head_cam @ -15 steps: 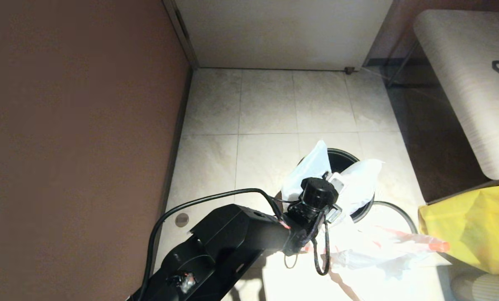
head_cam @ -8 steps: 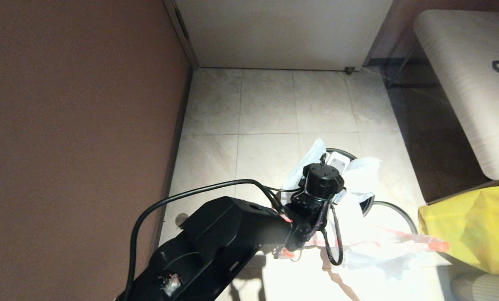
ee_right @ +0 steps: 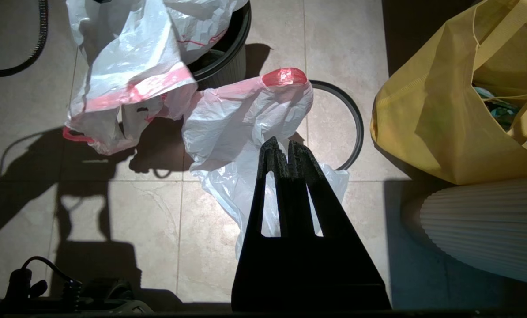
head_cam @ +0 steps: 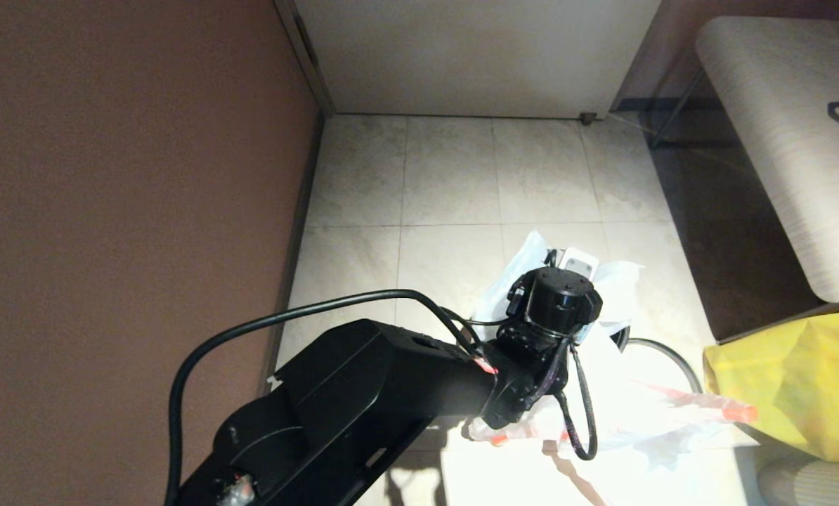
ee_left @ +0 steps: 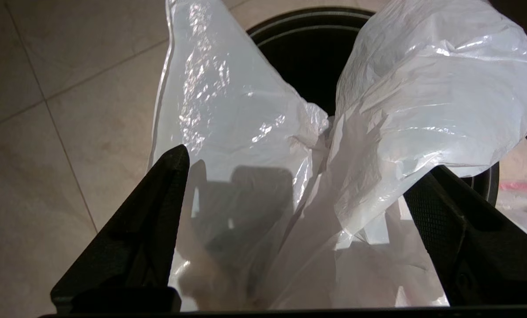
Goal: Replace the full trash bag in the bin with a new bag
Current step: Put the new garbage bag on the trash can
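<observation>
Since half a second ago the left arm has pushed farther out over the small round black plastic bin [head_cam: 620,337], so its wrist now covers most of the bin's mouth in the head view, where a second ago the dark opening still showed.

The left gripper [ee_left: 296,194] hangs above the bin with its fingers [ee_left: 157,212] spread wide, released. A translucent white plastic bag [ee_left: 246,132] billows up between them in two lobes; the film lies against the inner face of both fingers, but nothing is clamped. Past the bag, at twelve o'clock in the left wrist view, the bin's glossy black interior [ee_left: 307,57] shows.

The right gripper [ee_right: 283,152] hovers above the beige tiled floor [head_cam: 447,176], its fingers [ee_right: 270,157] clenched together with nothing between them. Below it a second white plastic bag with a red drawstring hem [ee_right: 246,119] lies crumpled on the floor, just beside the bin at its five o'clock in the head view. A thin grey hoop [ee_right: 354,119] lies flat on the tiles, partly under that bag. The bag at the bin also has a red band [ee_right: 135,90] and droops over the rim.

A large yellow fabric bag [head_cam: 792,379] stands at the bin's four o'clock, well apart, beside a ribbed white object [ee_right: 479,225]. A pale wood-grain bench [head_cam: 785,126] sits at two o'clock, a brown wall [head_cam: 124,211] at nine.
</observation>
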